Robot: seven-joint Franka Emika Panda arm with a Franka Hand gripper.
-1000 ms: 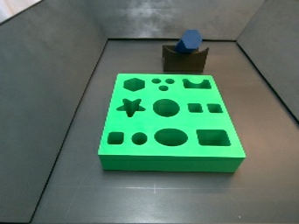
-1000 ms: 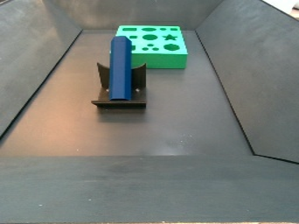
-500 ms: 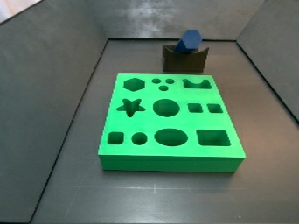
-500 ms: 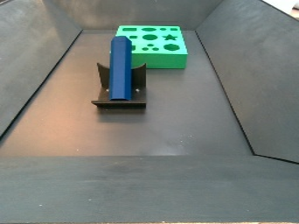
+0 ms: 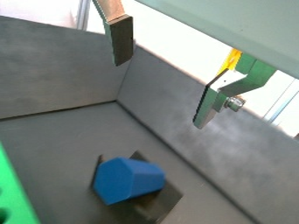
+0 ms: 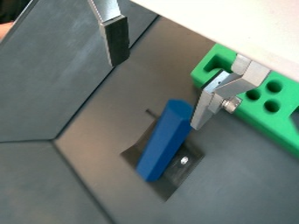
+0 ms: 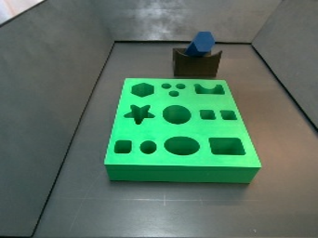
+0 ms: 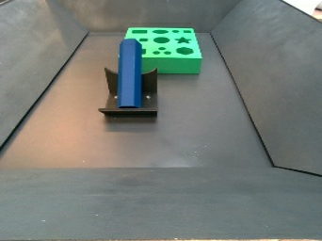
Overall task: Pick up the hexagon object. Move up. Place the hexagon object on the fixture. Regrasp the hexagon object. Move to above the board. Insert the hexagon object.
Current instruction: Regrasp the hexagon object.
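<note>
The hexagon object [image 7: 202, 43], a long blue bar, leans in the notch of the dark fixture [image 7: 196, 64] behind the green board [image 7: 155, 133]. In a side view the bar [image 8: 131, 68] slopes up from the fixture's base [image 8: 128, 111], with the board [image 8: 170, 65] beyond. Both wrist views look down on the bar [image 5: 126, 179] [image 6: 163, 140] and the fixture [image 5: 160, 203] [image 6: 177, 171]. My gripper [image 5: 165, 70] [image 6: 160, 70] hangs well above them, open, with nothing between its fingers. It is outside both side views.
Dark grey sloping walls [image 7: 62, 93] enclose the floor on all sides. A corner of the board [image 6: 216, 63] lies beside the fixture in a wrist view; a green edge [image 5: 6, 188] also shows.
</note>
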